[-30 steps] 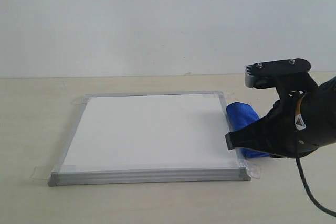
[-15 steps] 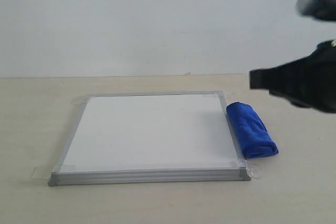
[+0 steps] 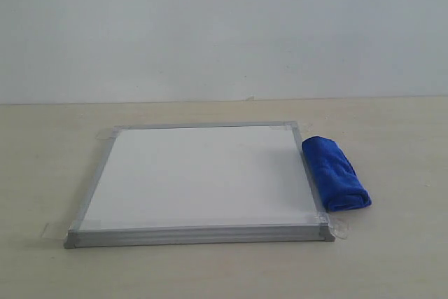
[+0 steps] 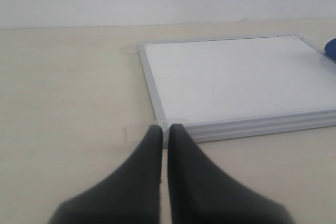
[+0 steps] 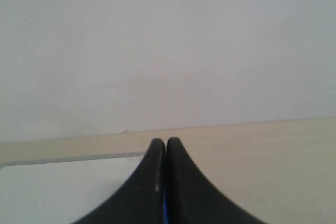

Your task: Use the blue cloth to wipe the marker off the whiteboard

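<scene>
The whiteboard (image 3: pixel 199 173) lies flat on the table, and its white face shows no red marker line in any view. The blue cloth (image 3: pixel 334 173) lies rolled on the table against the board's right edge, with nothing holding it. Neither gripper appears in the exterior view. In the left wrist view my left gripper (image 4: pixel 164 128) is shut and empty, just off a taped corner of the whiteboard (image 4: pixel 236 77); the blue cloth (image 4: pixel 331 48) peeks in at the frame edge. My right gripper (image 5: pixel 165 142) is shut, high above the table, with the whiteboard (image 5: pixel 58 192) off to its left.
The light wooden table (image 3: pixel 392 257) stretches around the board on all sides. A plain white wall (image 3: pixel 224 26) stands behind the table. Clear tape tabs (image 3: pixel 341 227) stick out at the board's corners.
My right arm, which was low over the blue cloth, rose and drew off to the right, out of the exterior view. The cloth stays on the table beside the board.
</scene>
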{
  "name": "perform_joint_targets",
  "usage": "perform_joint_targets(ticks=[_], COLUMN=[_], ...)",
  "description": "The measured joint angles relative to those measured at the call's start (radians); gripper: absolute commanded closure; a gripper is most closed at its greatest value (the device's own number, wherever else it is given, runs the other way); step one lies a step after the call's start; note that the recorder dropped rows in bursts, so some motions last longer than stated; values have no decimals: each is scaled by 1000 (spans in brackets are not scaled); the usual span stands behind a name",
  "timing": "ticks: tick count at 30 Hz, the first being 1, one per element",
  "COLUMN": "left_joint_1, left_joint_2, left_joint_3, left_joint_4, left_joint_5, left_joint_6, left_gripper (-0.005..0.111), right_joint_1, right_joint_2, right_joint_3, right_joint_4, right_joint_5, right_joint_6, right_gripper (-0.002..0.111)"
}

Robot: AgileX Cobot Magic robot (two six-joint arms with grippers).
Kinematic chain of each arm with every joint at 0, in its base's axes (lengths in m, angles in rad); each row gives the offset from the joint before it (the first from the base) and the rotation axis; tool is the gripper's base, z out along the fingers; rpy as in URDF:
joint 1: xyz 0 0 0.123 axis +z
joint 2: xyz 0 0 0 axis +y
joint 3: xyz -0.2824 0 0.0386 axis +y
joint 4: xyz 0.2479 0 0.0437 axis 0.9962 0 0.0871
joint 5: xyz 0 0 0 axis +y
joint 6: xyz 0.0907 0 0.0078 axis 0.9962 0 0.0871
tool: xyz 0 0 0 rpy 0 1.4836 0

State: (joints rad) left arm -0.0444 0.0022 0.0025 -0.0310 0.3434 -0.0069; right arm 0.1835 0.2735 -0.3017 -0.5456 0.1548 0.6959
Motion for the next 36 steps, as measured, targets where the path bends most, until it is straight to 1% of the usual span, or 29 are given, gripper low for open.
perform_joint_targets(ticks=[3,7,10,18,23,25,26,28,29,32,36], left_joint_1=[0,0,0,0,0,0,0,0,0,0,0], left_joint_2=[0,0,0,0,0,0,0,0,0,0,0], left_joint_3=[0,0,0,0,0,0,0,0,0,0,0], left_joint_4=[0,0,0,0,0,0,0,0,0,0,0], left_joint_5=[0,0,0,-2,-2,-2,-2,-2,-2,-2,-2], left_joint_6=[0,0,0,0,0,0,0,0,0,0,0], left_gripper=[103,103,103,103,103,103,103,103,103,103,103], right_joint_1=[-50,-77,-79,-81,-81,-81,-81,-81,-81,-81,-81], right_joint_2=[-136,-258,-265,-267,-269,-269,-269,-269,-269,-269,-269], right_joint_3=[89,183,214,219,219,226,234,262,287,295,297], right_joint_4=[-4,-3,-3,13,99,172,219,366,459,514,528], right_joint_5=[0,-2,-1,-3,-29,-72,-94,-148,-172,-131,-6], right_joint_6=[-26,-59,-66,-48,-1,-16,-47,-177,-303,-424,-550], right_gripper=[109,109,109,109,109,109,109,109,109,109,109])
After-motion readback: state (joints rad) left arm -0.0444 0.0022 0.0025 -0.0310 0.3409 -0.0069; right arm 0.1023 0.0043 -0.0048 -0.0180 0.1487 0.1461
